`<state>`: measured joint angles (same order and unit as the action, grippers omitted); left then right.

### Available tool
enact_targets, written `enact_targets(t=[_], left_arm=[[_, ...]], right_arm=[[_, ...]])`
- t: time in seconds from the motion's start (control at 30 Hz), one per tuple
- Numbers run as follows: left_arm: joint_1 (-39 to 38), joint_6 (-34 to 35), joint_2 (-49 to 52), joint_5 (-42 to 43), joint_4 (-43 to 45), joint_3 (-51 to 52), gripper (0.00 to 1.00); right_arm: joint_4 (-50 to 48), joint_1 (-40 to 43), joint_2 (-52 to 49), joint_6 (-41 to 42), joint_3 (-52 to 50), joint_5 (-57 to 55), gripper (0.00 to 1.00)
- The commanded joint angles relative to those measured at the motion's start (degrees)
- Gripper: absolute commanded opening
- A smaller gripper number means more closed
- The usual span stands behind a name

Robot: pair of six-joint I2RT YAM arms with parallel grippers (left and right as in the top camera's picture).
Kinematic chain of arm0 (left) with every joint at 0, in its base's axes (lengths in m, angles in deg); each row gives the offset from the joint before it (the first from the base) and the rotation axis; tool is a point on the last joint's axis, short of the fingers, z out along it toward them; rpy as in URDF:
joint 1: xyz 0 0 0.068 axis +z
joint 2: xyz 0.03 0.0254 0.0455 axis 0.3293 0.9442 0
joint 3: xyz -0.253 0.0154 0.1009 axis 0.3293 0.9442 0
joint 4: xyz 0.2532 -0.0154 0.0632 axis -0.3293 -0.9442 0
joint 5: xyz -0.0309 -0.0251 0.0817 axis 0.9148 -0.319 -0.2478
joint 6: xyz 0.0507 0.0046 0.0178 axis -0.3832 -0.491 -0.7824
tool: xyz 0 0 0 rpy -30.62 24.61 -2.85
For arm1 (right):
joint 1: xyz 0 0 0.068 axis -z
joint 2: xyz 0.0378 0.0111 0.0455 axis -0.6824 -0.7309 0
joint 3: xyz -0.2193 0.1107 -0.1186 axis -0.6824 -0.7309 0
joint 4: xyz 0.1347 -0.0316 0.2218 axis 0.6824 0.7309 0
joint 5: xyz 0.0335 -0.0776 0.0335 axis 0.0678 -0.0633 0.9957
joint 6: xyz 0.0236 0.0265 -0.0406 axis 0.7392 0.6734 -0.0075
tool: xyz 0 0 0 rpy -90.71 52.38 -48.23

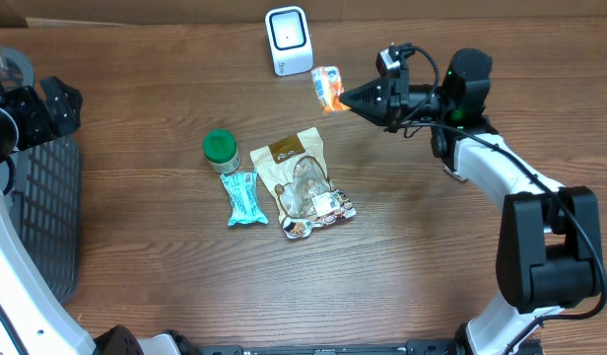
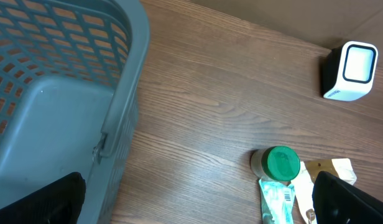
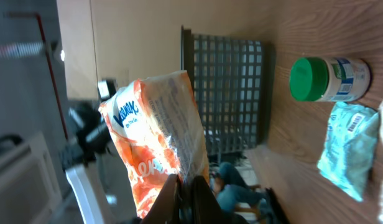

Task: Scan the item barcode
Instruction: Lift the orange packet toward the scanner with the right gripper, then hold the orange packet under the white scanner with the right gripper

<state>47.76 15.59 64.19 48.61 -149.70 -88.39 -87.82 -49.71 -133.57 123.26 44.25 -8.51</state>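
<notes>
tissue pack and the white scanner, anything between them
Nothing. The overhead view shows only bare wooden table between the tissue pack and the scanner.

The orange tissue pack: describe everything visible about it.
The orange tissue pack is a small soft packet in glossy, crinkled plastic film, orange and white with a blue Kleenex logo. The right claw is shut on one edge, holding it in the air beside the white scanner. Nothing else touches it.
</notes>
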Motion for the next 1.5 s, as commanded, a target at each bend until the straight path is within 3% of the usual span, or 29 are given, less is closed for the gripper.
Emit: enact_targets(t=[0.0, 0.23, 0.43, 0.7, 0.9, 1.13, 1.2, 1.47], left_arm=[[-0.1, 0.8, 0.2, 0.9, 0.0, -0.2, 1.0], [-0.1, 0.8, 0.2, 0.9, 0.0, -0.2, 0.99], [-0.1, 0.8, 0.2, 0.9, 0.0, -0.2, 1.0], [-0.1, 0.8, 0.2, 0.9, 0.0, -0.2, 0.99], [-0.1, 0.8, 0.2, 0.9, 0.0, -0.2, 0.99], [-0.1, 0.8, 0.2, 0.9, 0.0, -0.2, 0.99], [-0.1, 0.8, 0.2, 0.9, 0.0, -0.2, 0.99], [-0.1, 0.8, 0.2, 0.9, 0.0, -0.2, 1.0]], right_arm=[[-0.4, -1.6, 1.6, 5.2, 0.7, -6.3, 0.04], [-0.4, -4.6, 1.6, 4.7, 0.7, -10.6, 0.04], [2.9, -5.9, 1.6, -2.2, 0.7, -10.5, 0.04], [29.5, -11.0, 1.5, -25.9, 0.7, -21.9, 0.04], [40.2, -13.8, 1.5, -33.6, 2.0, -30.2, 0.04], [70.7, -16.0, 1.5, -47.6, 20.0, -50.6, 0.04], [78.2, -17.4, 1.5, -49.7, 28.7, -60.8, 0.04], [82.5, -22.1, 0.7, -56.4, 46.4, -89.5, 0.04]])
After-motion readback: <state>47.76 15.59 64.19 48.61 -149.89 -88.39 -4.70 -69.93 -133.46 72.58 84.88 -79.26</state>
